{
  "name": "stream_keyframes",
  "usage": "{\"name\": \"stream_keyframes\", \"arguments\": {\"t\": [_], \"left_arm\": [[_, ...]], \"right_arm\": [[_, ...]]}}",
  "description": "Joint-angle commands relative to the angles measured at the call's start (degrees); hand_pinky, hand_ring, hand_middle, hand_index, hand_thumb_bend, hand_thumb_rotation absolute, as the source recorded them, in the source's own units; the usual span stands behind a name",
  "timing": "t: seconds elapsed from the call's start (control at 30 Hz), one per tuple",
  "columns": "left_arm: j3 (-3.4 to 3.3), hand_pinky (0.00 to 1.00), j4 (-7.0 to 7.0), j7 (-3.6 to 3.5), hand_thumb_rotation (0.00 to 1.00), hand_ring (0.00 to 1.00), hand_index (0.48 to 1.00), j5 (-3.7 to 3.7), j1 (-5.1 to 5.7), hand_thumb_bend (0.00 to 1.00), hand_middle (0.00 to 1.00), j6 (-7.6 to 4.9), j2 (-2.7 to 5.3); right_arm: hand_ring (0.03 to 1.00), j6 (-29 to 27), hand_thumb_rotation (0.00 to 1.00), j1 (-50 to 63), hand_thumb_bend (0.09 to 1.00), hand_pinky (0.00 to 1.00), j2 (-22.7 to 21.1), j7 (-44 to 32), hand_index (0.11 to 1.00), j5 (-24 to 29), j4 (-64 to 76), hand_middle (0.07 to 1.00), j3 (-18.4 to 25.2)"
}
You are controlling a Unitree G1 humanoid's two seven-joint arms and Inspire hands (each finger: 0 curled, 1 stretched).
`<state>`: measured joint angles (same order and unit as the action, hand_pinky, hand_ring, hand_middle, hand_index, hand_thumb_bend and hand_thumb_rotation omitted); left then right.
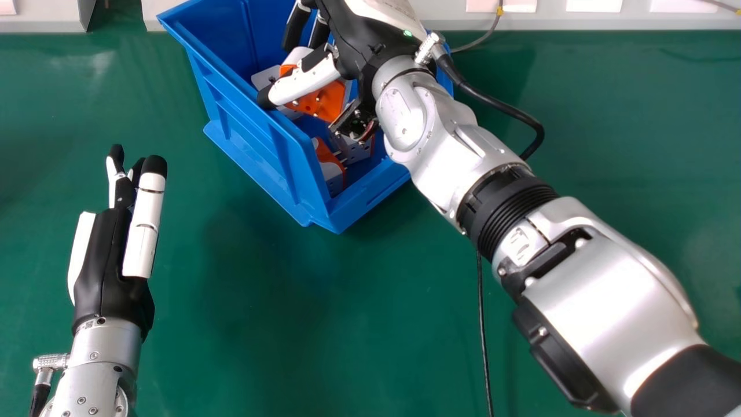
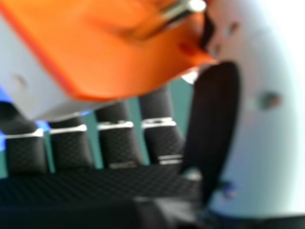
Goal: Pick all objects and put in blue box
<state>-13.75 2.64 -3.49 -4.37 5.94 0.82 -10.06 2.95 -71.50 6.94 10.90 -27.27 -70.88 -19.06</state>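
Note:
My right hand (image 1: 353, 29) is over the blue box (image 1: 263, 156), its thumb across an orange and white plug adapter (image 1: 326, 103). In the right hand view, the orange and white adapter (image 2: 109, 52) lies between the thumb and fingers of my right hand (image 2: 116, 138), with a metal prong near its top. Inside the box, another orange and white adapter (image 1: 331, 171) rests in the near corner beside a white piece with prongs (image 1: 356, 149). The box's far part is partly hidden by the hand. At the left, my left hand (image 1: 107, 260) stays open and holds nothing.
The green table (image 1: 260, 347) surrounds the box. My silver right forearm crosses from the lower right. A thin black cable (image 1: 483, 341) runs down the table, and a pale ledge with white cards (image 1: 593, 6) borders the back.

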Motion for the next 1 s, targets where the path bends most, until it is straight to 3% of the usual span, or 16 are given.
{"name": "stream_keyframes", "arguments": {"t": [0.0, 0.3, 0.57, 0.97], "left_arm": [[0.26, 0.98, 1.38, 0.19, 0.95, 1.0, 0.987, 0.49, 0.22, 0.51, 0.99, -0.75, -0.22], [0.25, 0.97, -0.48, -0.67, 0.94, 1.0, 0.985, 0.53, -0.69, 0.52, 0.99, -2.0, -1.08], [0.35, 0.97, 0.08, -0.33, 0.94, 1.0, 0.985, 0.59, -0.67, 0.53, 0.99, -1.43, -0.85], [0.91, 0.97, 2.81, 0.62, 0.94, 1.0, 0.985, 0.61, 0.36, 0.54, 0.99, 0.29, -0.07]], "right_arm": [[0.163, -0.58, 0.15, -0.94, 0.492, 0.11, -1.24, 1.37, 0.47, 0.63, 1.02, 0.255, 0.83], [0.131, -0.31, 0.15, -1.19, 0.492, 0.07, -1.63, 1.63, 0.469, 1.71, 1.13, 0.223, 2.35], [0.192, 1.3, 0.15, -1.09, 0.491, 0.12, -1.42, 1.4, 0.474, 1.72, 0.62, 0.291, 2.48], [0.212, 2.86, 0.15, 0.97, 0.491, 0.15, -0.04, 2.94, 0.476, 1.05, -0.3, 0.312, 1.34]]}}
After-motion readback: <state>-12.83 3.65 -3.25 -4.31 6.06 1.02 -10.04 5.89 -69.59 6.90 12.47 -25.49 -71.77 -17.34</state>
